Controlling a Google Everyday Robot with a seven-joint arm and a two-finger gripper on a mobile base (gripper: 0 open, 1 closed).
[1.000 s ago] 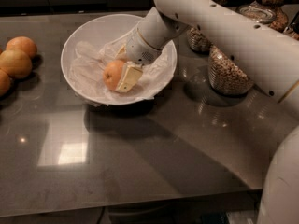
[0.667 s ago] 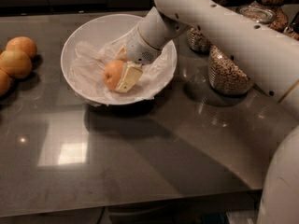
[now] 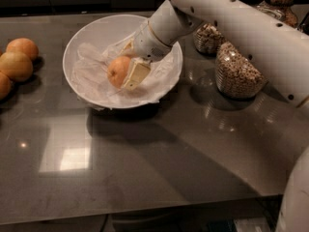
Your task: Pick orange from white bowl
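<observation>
The claw (image 3: pixel 128 69) is still squeezing the orange (image 3: pixel 116 72) and is already lifting it from the white bowl (image 3: pixel 99 28) below.

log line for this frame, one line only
gripper: down in white bowl, against orange | orange: in bowl, just being lifted | other oranges: left of bowl

1 cam only, set high by the bench (image 3: pixel 145 178) near edge, looking down & fwd at a slant. Close in: bench fills most of the frame, w/ the bowl (image 3: pixel 87 35) upper left of centre. Arm (image 3: pixel 231 23) enters from top right. Gripper (image 3: pixel 133 74) sits inside the bowl, against the orange (image 3: pixel 117 71).
</observation>
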